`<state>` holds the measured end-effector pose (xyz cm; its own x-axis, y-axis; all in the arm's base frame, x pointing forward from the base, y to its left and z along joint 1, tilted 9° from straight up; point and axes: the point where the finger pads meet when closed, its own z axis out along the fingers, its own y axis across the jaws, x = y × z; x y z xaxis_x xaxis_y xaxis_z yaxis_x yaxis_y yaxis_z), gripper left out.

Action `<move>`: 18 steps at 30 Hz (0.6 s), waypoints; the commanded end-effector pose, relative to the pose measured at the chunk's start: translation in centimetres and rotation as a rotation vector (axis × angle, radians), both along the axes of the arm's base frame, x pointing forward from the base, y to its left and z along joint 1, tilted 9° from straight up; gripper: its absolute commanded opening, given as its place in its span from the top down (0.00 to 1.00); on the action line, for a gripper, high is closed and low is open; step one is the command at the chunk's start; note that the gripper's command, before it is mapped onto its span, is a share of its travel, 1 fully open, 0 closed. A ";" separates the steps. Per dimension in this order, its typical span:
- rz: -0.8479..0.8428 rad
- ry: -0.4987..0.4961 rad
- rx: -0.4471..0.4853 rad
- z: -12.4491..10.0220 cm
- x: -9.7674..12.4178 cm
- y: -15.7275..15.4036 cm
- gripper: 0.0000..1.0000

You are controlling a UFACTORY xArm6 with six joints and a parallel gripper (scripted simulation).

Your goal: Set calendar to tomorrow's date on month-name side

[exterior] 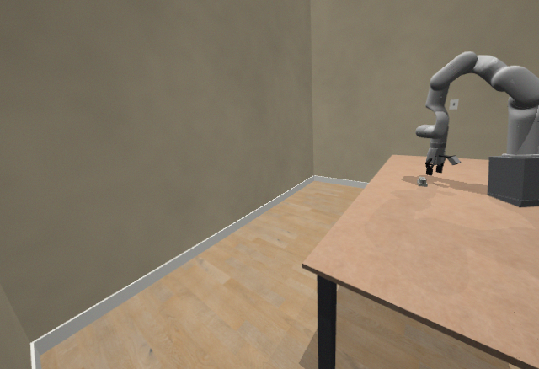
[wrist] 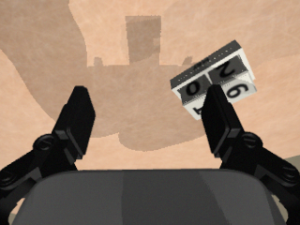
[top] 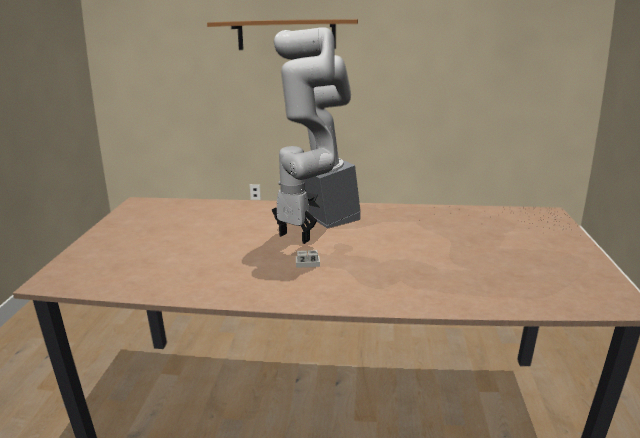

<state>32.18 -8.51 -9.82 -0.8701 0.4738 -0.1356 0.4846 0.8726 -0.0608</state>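
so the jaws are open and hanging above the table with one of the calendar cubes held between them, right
Not quite. The gripper is open and above the table, but nothing is held: the wrist view shows only table between the jaws, and both cubes sit in the calendar tray, off to one side.

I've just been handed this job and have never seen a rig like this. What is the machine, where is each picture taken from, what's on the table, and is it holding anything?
The machine is one grey jointed arm bolted to a grey box on a wooden table. At its end is a black two-fingered pincer.

The top view looks at the table from the front, facing the arm. The exterior view looks from off to one side. The wrist view looks down past the pincer's fingers.

On the table sits a small block calendar: a tray with two number cubes side by side. In the top view the digits facing that camera read 2 and 8.

The pincer is wide open and holds nothing. It hangs above the table, the calendar beyond one fingertip, not between the two.
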 end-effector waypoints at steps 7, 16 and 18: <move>0.000 -0.003 -0.001 0.1 0.1 0.0 0.00; 0.000 -0.003 -0.001 0.1 0.1 0.0 0.00; 0.000 -0.003 -0.001 0.1 0.3 0.1 0.00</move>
<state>32.22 -8.49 -9.81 -0.8700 0.4738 -0.1363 0.4847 0.8725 -0.0612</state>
